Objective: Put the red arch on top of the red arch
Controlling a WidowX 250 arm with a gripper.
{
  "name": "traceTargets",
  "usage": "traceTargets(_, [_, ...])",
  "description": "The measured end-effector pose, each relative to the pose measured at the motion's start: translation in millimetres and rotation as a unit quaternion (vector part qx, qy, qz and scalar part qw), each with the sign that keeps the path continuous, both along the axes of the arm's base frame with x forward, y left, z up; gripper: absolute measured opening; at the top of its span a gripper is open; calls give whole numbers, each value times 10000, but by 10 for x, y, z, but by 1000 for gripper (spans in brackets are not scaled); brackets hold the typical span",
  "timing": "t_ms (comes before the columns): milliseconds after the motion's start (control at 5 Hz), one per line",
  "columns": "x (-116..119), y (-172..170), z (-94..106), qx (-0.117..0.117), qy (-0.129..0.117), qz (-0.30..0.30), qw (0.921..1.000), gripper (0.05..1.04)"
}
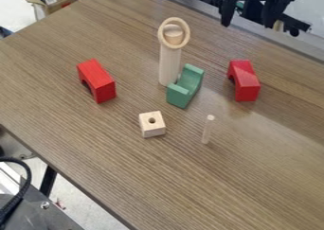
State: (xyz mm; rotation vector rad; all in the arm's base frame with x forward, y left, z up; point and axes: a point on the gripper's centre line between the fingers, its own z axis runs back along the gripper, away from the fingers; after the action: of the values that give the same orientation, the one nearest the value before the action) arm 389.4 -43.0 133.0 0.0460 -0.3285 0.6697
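Note:
The black gripper (249, 15) hangs at the top edge of the view, right of centre, with its two fingers spread wide and nothing between them. Two red arches lie apart on the table. One red arch (244, 81) is at the right, below the gripper in the view, with its hollow side facing left. The other red arch (97, 81) is at the left, its hollow side facing lower left. Neither arch touches the gripper.
Between the arches stand a tall wooden cylinder (169, 66) with a wooden ring (163, 39) at its top and a green curved block (184, 87). Nearer are a wooden cube (152, 125) with a hole and an upright thin peg (207, 130). The brown table's (253, 177) edge runs along the lower left.

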Motion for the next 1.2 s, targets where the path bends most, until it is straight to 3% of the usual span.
traceTargets(200, [-25,9,-140,30,197,10,9998,1000])
traceTargets(600, [63,-45,-512,-130,495,-73,9987,1000])
traceTargets(1200, [220,-141,-660,-211,470,-268,9983,1000])
